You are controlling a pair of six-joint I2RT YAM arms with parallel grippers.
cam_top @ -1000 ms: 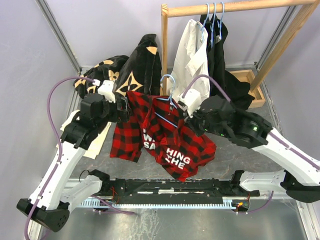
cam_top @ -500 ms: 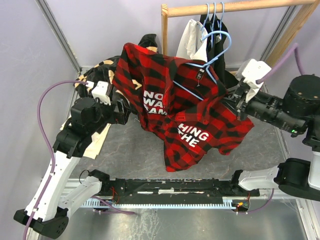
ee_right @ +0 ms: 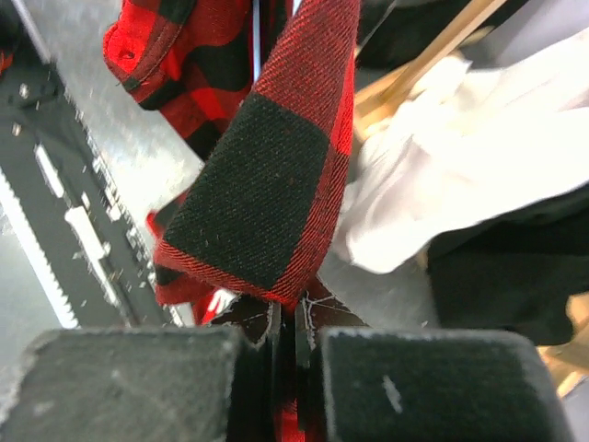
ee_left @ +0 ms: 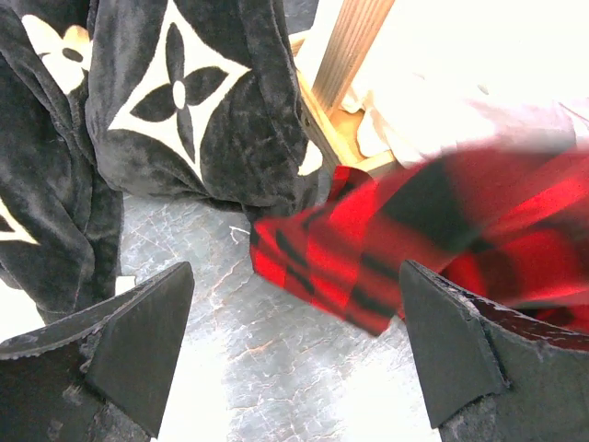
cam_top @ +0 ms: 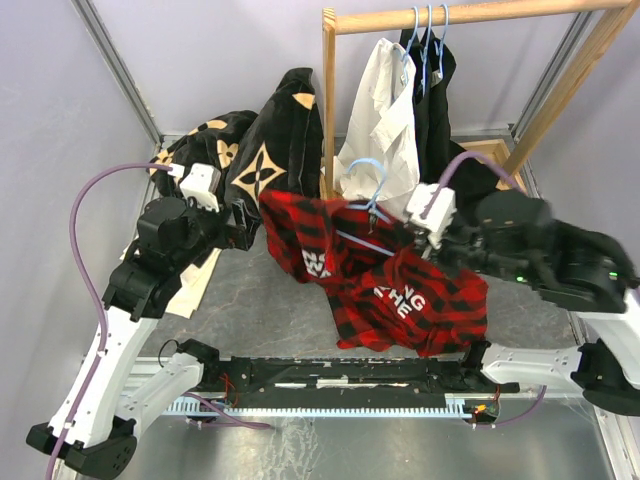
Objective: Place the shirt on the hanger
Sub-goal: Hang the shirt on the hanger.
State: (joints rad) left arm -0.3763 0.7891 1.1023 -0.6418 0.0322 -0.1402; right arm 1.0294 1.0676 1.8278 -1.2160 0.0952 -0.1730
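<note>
We see the right tool (ee_right: pixel 287 354) pressed together on a fold of the shirt (cam_top: pixel 410 295). The shirt hangs from it above the table (cam_top: pixel 270 310), between the two arms. The hanger (cam_top: pixel 379 183) lies against the top of the shirt, with its hook standing up just in front of the white shirt (cam_top: pixel 385 110) on the rail (cam_top: pixel 470 14). We cannot tell whether its wire sits inside the shoulders. Our left tool (ee_left: pixel 294 285) stands wide apart and holds nothing. A blurred plaid edge lies just beyond its fingers (ee_left: pixel 138 341), and black flowered fabric (ee_left: pixel 193 101) hangs behind.
</note>
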